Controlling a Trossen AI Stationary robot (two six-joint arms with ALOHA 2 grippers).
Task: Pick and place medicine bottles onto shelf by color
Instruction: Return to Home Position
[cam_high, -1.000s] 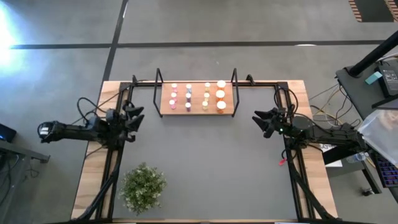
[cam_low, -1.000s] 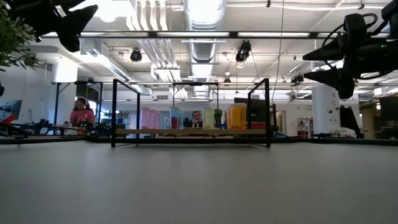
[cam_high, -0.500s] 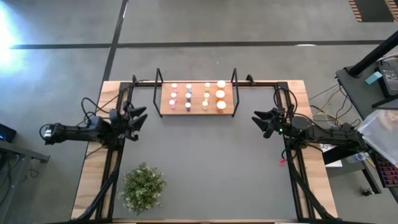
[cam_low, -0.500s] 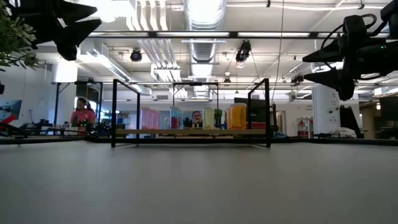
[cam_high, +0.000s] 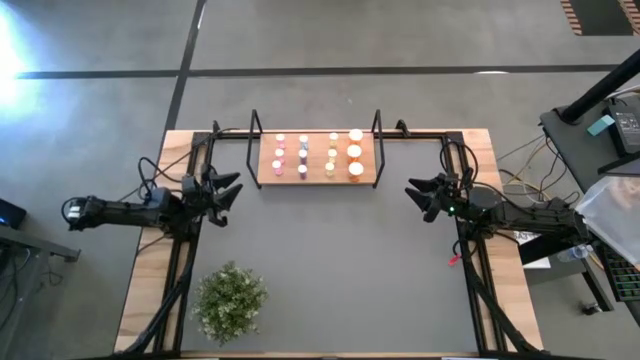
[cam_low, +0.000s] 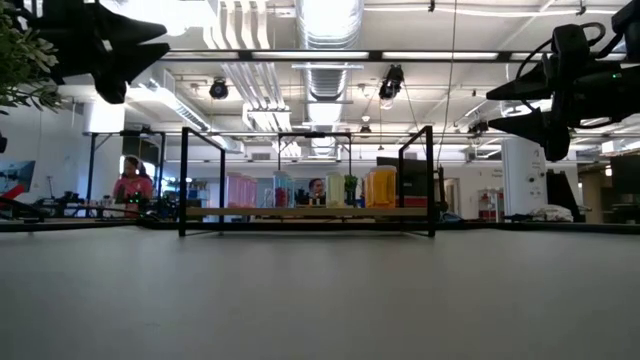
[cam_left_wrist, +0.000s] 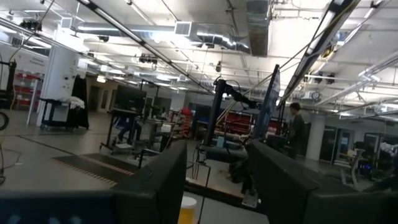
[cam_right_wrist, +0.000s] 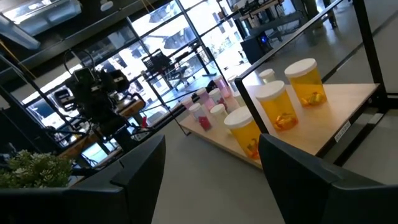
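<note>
The wooden shelf (cam_high: 316, 160) with black wire end frames stands at the table's far middle. The medicine bottles (cam_high: 303, 155) stand upright on it in rows by colour: pink (cam_right_wrist: 200, 116), purple, small yellow, and larger orange ones (cam_right_wrist: 278, 107) at the right end. My left gripper (cam_high: 229, 189) hovers open at the table's left edge, level with the shelf's left end and clear of it. My right gripper (cam_high: 415, 198) hovers open near the table's right edge, right of the shelf, with nothing between its fingers. In the low view both grippers, left (cam_low: 140, 45) and right (cam_low: 515, 105), hang high above the table.
A green potted plant (cam_high: 230, 300) stands at the table's near left. Black frame rails and cables run along both side edges (cam_high: 470, 270). The grey mat (cam_high: 340, 270) lies bare between the shelf and the near edge. A person (cam_low: 130, 182) sits in the room beyond.
My left gripper has sunk a little and tipped its fingers down toward level, its tips now nearer the shelf's left end. It has stayed open. The bottles and the shelf have not moved.
</note>
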